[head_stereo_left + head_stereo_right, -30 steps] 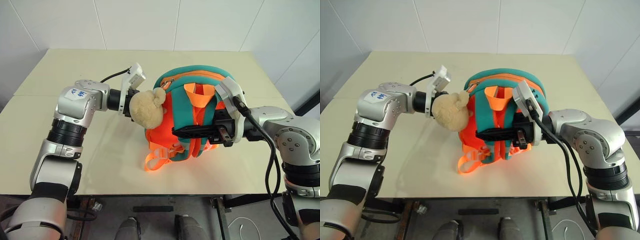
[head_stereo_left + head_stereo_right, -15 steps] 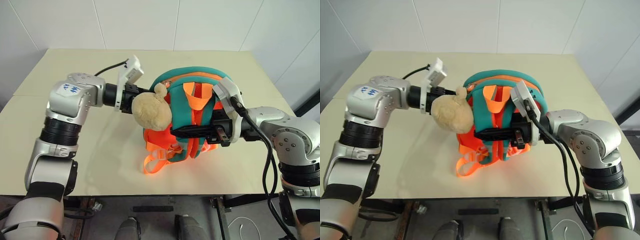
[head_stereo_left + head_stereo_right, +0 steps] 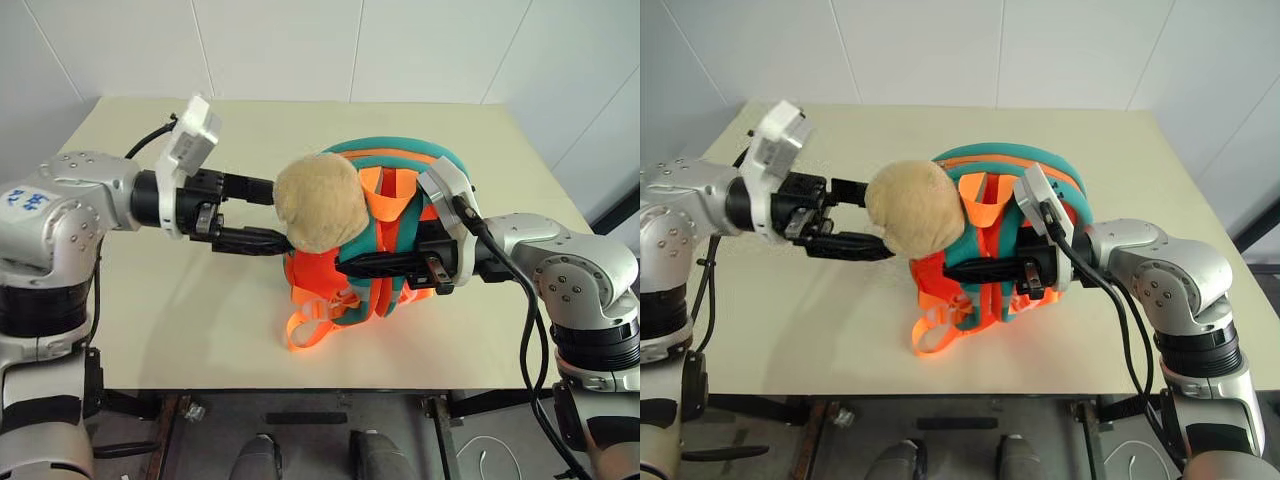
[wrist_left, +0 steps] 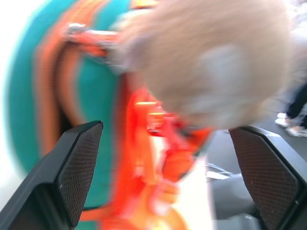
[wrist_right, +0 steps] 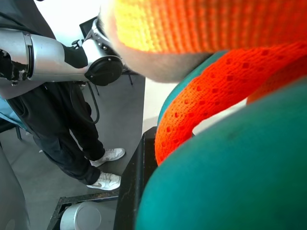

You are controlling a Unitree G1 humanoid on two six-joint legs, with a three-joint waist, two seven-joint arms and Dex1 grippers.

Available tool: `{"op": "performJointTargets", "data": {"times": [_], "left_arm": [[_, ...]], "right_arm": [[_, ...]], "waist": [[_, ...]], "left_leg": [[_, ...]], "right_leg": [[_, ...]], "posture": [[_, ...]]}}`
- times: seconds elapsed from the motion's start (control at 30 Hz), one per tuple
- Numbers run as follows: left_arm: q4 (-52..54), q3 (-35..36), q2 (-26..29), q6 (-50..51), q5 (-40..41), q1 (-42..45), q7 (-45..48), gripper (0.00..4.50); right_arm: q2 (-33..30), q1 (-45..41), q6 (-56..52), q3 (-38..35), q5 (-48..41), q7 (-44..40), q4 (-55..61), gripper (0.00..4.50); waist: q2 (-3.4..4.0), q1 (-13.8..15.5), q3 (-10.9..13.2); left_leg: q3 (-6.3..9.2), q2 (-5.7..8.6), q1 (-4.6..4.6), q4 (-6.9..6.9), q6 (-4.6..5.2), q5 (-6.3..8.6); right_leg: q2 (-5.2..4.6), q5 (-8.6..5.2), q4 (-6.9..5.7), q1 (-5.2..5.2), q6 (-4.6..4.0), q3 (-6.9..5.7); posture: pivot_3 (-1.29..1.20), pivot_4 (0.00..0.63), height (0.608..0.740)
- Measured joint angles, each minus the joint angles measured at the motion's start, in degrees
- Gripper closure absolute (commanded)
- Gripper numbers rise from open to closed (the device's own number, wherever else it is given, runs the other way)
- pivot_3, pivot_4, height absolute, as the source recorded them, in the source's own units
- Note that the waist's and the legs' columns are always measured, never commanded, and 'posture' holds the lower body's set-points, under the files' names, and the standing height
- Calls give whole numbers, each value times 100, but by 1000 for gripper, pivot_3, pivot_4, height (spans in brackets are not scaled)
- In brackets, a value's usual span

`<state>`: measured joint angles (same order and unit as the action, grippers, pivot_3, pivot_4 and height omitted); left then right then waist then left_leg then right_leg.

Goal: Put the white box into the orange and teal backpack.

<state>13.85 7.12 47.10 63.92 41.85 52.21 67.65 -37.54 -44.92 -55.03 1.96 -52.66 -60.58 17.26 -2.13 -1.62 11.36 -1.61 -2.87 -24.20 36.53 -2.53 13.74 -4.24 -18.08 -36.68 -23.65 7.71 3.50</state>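
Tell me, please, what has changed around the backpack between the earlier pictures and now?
The left gripper has let go of the tan plush ball hanging on the orange and teal backpack: its fingers now stand wide open and it has pulled back toward the robot's left. The plush ball has swung up against the pack. The right gripper stays shut on the backpack's straps, holding it upright on the table.

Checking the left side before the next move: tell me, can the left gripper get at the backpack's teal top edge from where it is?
Probably not directly: the open left gripper faces the backpack, but the tan plush ball hangs between them.
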Motion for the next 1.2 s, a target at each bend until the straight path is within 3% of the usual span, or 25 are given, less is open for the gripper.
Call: {"op": "performJointTargets", "data": {"times": [0.3,0.4,0.67,0.77,1.2], "left_arm": [[248,46,-493,248,284,-117,-1127,14],[244,14,-575,269,296,-115,-1366,605],[154,9,-454,472,546,-95,-1527,2696],[54,42,-255,562,634,-58,-1527,3132],[-915,-52,347,266,489,239,-1223,3256]], "right_arm": [[1,-28,86,64,198,-92,-112,4500],[1,-28,115,64,224,-124,-154,4500],[21,30,195,50,243,-135,-143,4500],[159,155,333,-6,220,-111,-106,4500],[709,907,867,-396,-78,415,513,4500]], "waist": [[0,-6,0],[0,-8,0],[0,-5,0],[0,-10,0],[0,-1,0]], "left_leg": [[9,2,2,32,0,0],[11,2,3,33,0,0],[12,2,2,33,0,0],[12,2,2,33,-1,0],[12,2,2,29,-1,0]], "right_leg": [[3,1,-22,7,1,0],[4,1,-26,7,1,0],[5,1,-22,8,1,0],[5,1,-23,8,1,0],[6,0,-18,8,0,-2]], "posture": [[0,150,740],[0,150,740],[0,150,740],[0,150,740],[0,150,740]]}}
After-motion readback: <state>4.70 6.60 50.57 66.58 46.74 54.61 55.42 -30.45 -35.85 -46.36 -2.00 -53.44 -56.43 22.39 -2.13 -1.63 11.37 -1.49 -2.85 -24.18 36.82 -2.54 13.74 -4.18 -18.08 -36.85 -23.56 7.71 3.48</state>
